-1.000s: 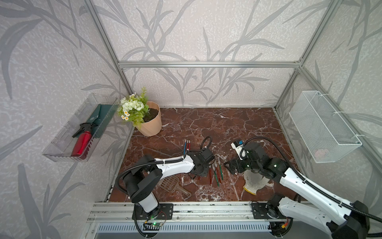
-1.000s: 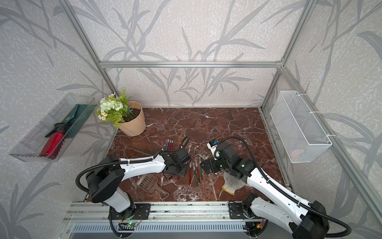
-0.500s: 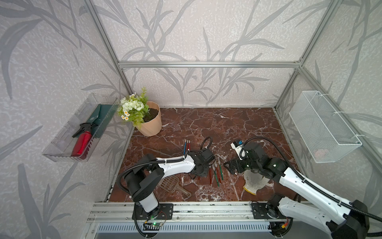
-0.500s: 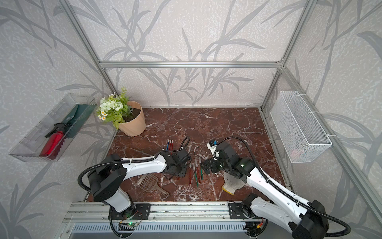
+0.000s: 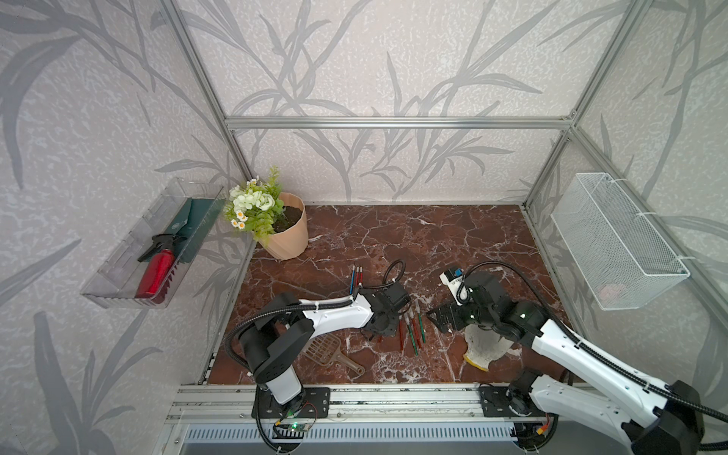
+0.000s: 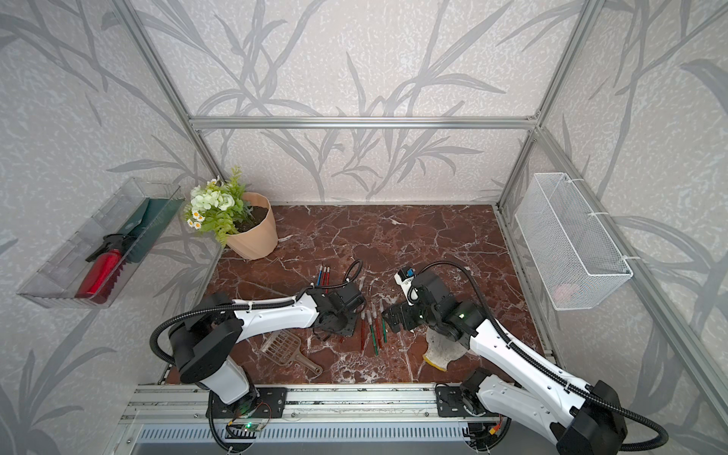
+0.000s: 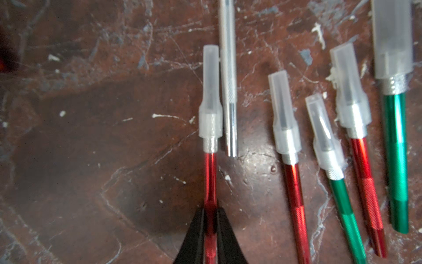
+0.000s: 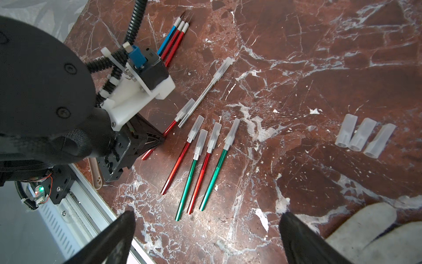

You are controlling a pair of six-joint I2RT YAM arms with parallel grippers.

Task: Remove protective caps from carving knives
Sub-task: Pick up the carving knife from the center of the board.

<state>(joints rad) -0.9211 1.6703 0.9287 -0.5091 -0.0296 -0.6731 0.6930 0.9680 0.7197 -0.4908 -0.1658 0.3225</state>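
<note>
Knives: four capped, in a row at 6 o'clock on table | left gripper: pinching red knife by its handle; cap still on; at 9 o'clock of row | right gripper: spread wide, holding nothing; at 3 o'clock of row | loose caps: three, side by side on table

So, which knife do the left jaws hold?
The red knife beside the silver one; it alone sits between the left jaws, gripped at its handle.

Overhead stereo pair, wrists close above knives
</note>
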